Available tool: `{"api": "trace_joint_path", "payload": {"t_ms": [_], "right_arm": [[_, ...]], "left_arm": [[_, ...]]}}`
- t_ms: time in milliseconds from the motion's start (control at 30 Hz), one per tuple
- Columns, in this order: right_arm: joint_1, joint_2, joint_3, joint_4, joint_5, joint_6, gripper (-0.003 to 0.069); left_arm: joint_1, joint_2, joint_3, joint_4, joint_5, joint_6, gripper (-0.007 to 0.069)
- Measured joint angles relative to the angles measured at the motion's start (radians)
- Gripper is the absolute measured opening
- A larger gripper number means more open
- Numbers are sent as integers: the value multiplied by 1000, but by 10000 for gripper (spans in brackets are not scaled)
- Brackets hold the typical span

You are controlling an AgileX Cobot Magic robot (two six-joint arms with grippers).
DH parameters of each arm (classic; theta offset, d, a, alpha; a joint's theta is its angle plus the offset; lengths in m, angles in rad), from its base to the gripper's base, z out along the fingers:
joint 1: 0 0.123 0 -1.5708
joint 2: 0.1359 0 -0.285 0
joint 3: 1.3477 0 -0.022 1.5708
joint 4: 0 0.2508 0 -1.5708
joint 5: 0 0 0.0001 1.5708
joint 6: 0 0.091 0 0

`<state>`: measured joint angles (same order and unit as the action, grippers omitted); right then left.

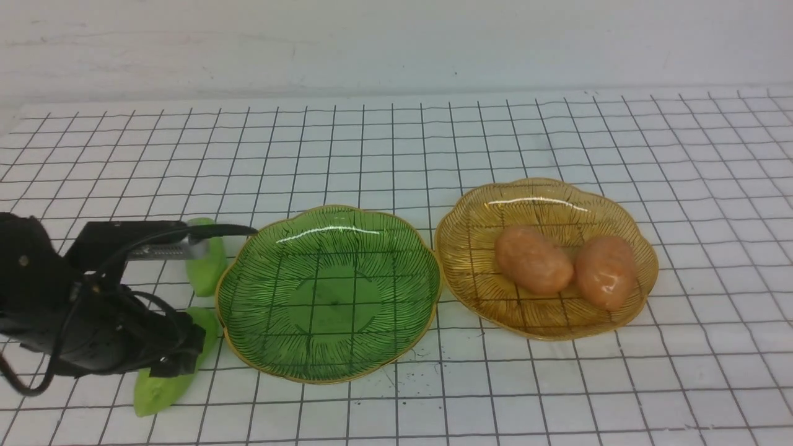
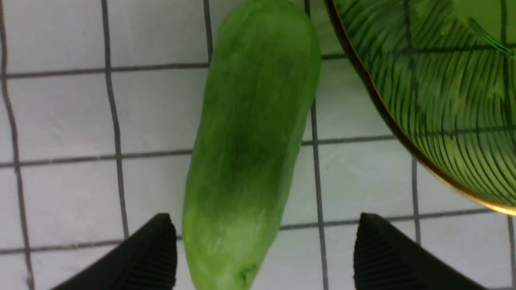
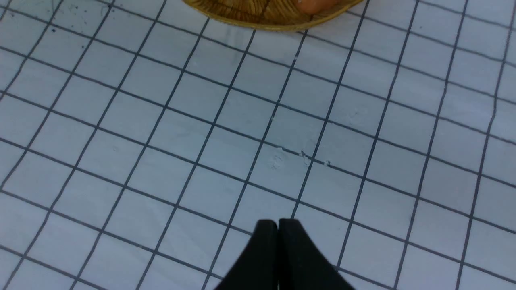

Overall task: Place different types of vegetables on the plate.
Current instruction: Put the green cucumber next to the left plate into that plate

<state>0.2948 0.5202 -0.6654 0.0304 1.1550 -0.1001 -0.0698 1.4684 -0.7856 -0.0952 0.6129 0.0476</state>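
The amber plate (image 1: 483, 297) holds both potatoes (image 1: 533, 260) side by side. Just beside the green plate (image 1: 328, 291), one cucumber piece (image 2: 250, 141) lies on the table (image 3: 161, 141) below the spread jaws of the left gripper (image 2: 263, 219). The right gripper (image 3: 277, 223) is pressed together above the grid.

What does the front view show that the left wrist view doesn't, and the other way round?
Front view only: the amber plate holding the left potato and right potato, the green plate with its whole bare inside, and the far cucumber and near cucumber together.
Left wrist view only: the left gripper open, ribbed fingertips above one cucumber.
Both: that cucumber on the gridded table beside the green plate's rim.
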Motion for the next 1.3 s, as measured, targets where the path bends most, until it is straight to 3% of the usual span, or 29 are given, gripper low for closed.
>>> {"api": "trace_joint_path", "payload": {"t_ms": [500, 567, 767, 1200, 1300], "right_arm": [[0, -20, 7, -3, 9, -9, -14], [0, -20, 7, -3, 9, -9, -14], [0, -20, 7, -3, 9, -9, -14], [0, -20, 7, -3, 7, -9, -14], [0, -20, 7, -3, 7, -9, -15]], "left_arm": [[0, 176, -11, 2, 31, 33, 517], [0, 176, -14, 11, 57, 32, 477], [0, 176, -58, 104, 182, 4, 236], [0, 96, -283, 283, 486, -92, 234], [-4, 26, -406, 240, 540, -152, 234]]}}
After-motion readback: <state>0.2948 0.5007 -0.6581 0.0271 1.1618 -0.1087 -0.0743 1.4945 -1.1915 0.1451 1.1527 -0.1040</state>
